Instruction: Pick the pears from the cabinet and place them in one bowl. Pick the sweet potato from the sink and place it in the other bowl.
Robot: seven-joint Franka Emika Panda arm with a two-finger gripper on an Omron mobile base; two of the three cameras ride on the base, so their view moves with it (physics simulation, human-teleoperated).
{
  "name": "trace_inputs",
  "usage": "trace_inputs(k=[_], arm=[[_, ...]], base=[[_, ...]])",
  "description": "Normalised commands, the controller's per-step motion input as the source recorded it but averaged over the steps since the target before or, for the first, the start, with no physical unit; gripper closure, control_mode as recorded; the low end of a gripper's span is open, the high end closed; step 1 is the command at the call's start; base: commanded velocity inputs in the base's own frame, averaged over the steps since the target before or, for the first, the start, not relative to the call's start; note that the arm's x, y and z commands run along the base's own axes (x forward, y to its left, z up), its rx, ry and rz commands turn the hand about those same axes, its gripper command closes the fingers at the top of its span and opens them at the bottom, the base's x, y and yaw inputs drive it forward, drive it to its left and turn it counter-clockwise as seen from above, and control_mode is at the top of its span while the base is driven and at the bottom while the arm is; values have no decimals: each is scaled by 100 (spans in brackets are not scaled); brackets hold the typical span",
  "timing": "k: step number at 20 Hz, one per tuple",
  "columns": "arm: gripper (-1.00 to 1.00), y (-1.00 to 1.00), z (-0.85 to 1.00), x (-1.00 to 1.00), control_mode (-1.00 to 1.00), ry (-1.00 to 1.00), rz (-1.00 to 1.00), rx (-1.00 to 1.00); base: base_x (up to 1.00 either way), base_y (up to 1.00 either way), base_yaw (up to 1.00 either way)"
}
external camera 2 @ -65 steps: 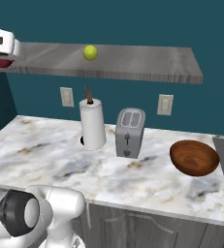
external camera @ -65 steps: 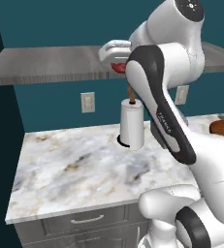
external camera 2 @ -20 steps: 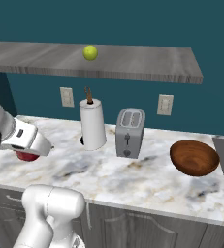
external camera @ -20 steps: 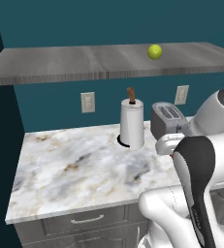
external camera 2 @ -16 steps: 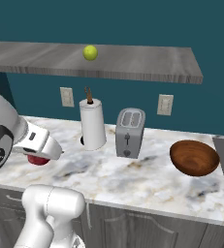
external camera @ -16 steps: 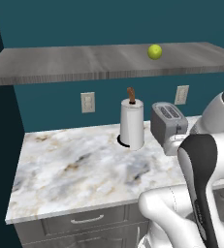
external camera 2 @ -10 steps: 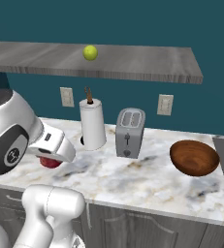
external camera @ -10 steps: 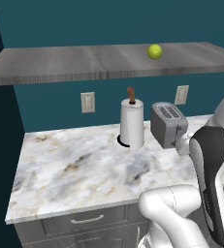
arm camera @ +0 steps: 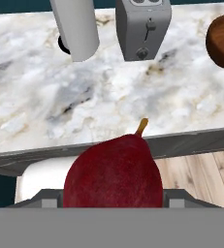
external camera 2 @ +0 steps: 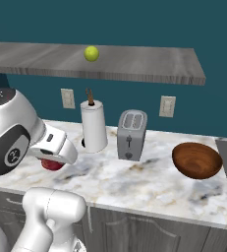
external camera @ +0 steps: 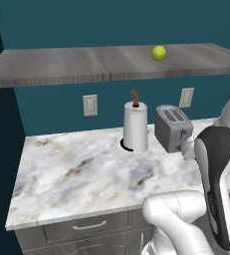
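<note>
The pincer (external camera 2: 51, 162) is clamped on the dark red pear (arm camera: 113, 175), carried low over the near edge of the counter (external camera 2: 134, 182). The robot should lift it clear of the toaster (external camera 2: 131, 134), travel right, and release only once above the dark wooden bowl (external camera 2: 197, 160). The yellow-green pear (external camera 2: 91, 53) waits on the cabinet (external camera 2: 134, 64).

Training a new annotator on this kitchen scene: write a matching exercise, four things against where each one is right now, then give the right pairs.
Things:
1. dark red pear
2. yellow-green pear
3. dark wooden bowl
4. paper towel roll

Places:
A. on the counter, right of the toaster
B. on the grey shelf
C. in the gripper
D. on the counter, left of the toaster

Pairs: 1-C, 2-B, 3-A, 4-D
</note>
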Motion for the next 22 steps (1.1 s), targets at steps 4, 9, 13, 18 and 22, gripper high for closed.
trace_inputs(k=[4, 9, 13, 18, 22], arm=[[100, 0, 0, 0, -100, 0, 0, 0], [100, 0, 0, 0, 100, 0, 0, 0], [100, 0, 0, 0, 100, 0, 0, 0], [100, 0, 0, 0, 100, 0, 0, 0], [100, 0, 0, 0, 100, 0, 0, 0]], base=[[0, 0, 0], [3, -11, 0], [0, -98, 2], [0, -100, 5], [0, -81, 2]])
